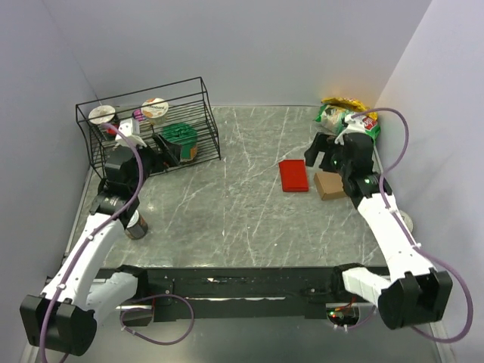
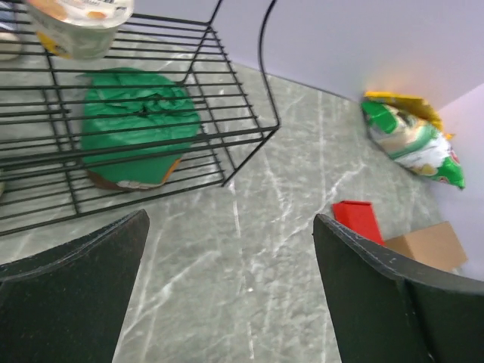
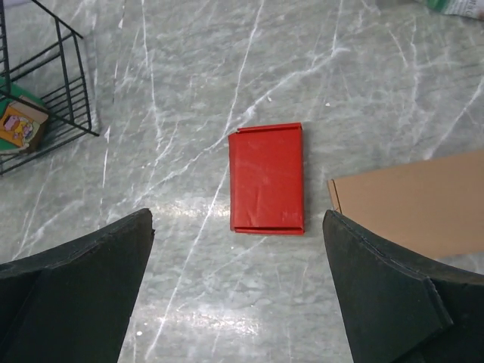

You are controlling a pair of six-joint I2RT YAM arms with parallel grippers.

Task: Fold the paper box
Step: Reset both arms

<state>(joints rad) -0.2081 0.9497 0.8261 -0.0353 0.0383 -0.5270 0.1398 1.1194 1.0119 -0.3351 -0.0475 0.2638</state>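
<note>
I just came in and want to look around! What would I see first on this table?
The bright red paper box lies flat on the grey table, right of the middle, with a brown cardboard box close beside it. At the back left stands a black wire rack holding cups and a green-topped tub. A colourful snack bag sits in the back right corner.

Matt red card paper box [image 3: 267, 179] lies on a glossy, veined stone-look table [image 3: 189, 249] beside brown cardboard box.

Paper box [image 3: 266, 179]: open desk [image 3: 189, 98] on three sides.
Fourth side: brown box [image 3: 412, 203] near, not touching.
Beyond: wire rack [image 1: 151, 121], well apart.
</note>
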